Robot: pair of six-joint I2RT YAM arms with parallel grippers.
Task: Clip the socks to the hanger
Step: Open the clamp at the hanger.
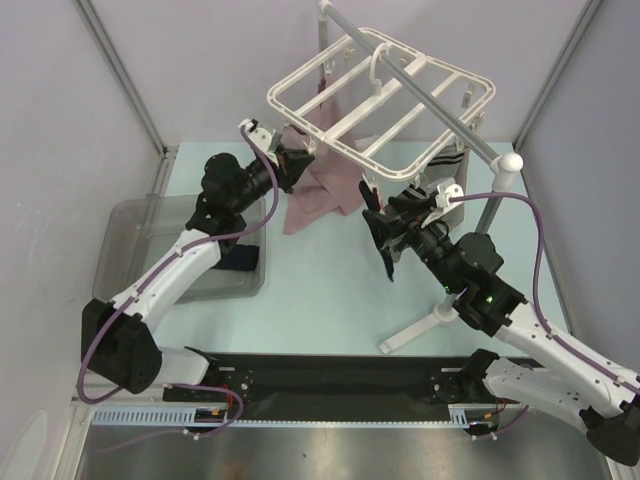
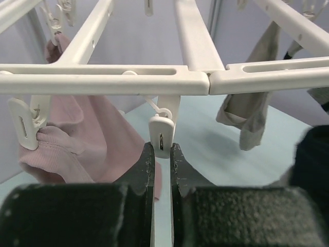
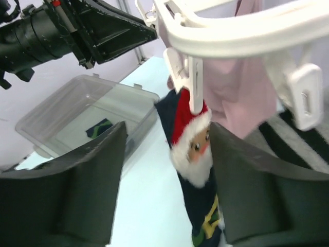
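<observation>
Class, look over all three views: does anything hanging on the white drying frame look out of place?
Yes. A large mauve-pink cloth is clipped to the hanger, which also carries the grey sock and the Santa sock. It is far bigger than either of them and is not a sock at all.

The hanger [image 2: 103, 82] is smooth white plastic, the Santa sock [image 3: 191, 146] knitted cloth, the bin [image 3: 141, 116] clear plastic.

Bright even light is filling every view; soft shadows are lying on the table [image 1: 330, 300]; right fingers [image 3: 61, 195] and hanger [image 3: 247, 31] are blurring near the lens.
</observation>
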